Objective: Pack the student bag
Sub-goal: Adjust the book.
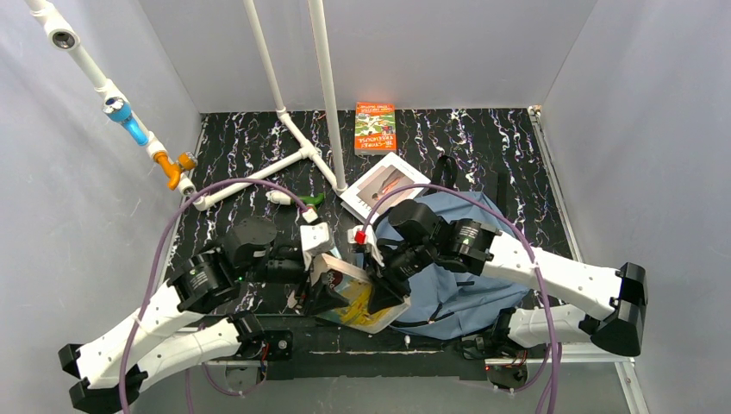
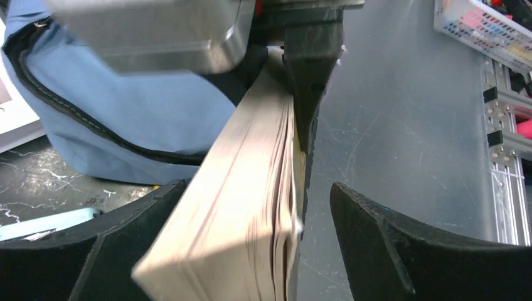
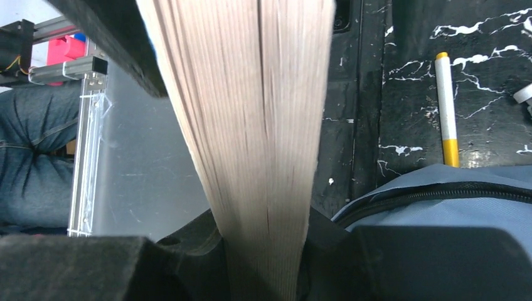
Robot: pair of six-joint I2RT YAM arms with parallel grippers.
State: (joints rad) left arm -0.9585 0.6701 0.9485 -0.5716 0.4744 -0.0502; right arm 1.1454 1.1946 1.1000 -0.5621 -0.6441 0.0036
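1. The student bag [image 1: 470, 289] is recorded lying flat on the black marbled table [image 1: 483, 147], right of centre and close to the near edge, under the right arm. Its slate-blue fabric and a dark zipper line are seen in both wrist views. Whether its mouth is unzipped cannot be told.
2. A thick paperback book [image 1: 355, 304] is held tilted at the bag's left edge, between the two grippers. Its yellow illustrated cover is turned upward in the top view. Contact between book and bag cannot be confirmed.
3. The right gripper [image 3: 260, 251] is clenched on the paperback book. The page block is pinched between its two fingers in the right wrist view, and one of those fingers is seen pressed to the book's far end in the left wrist view.
4. The left gripper [image 2: 258, 188] is released. Its fingers are spread to either side of the book's near end, and a clear gap is noted on one side.
5. A white booklet [image 1: 384, 185] is noted on the table just beyond the bag's far left corner.
6. An orange book [image 1: 375, 128] is noted further back, at the far edge.
7. A white marker [image 3: 446, 106] with a yellow band is seen on the table near the bag's edge.
8. A white pipe frame [image 1: 302, 155] is noted at the far left of the table.
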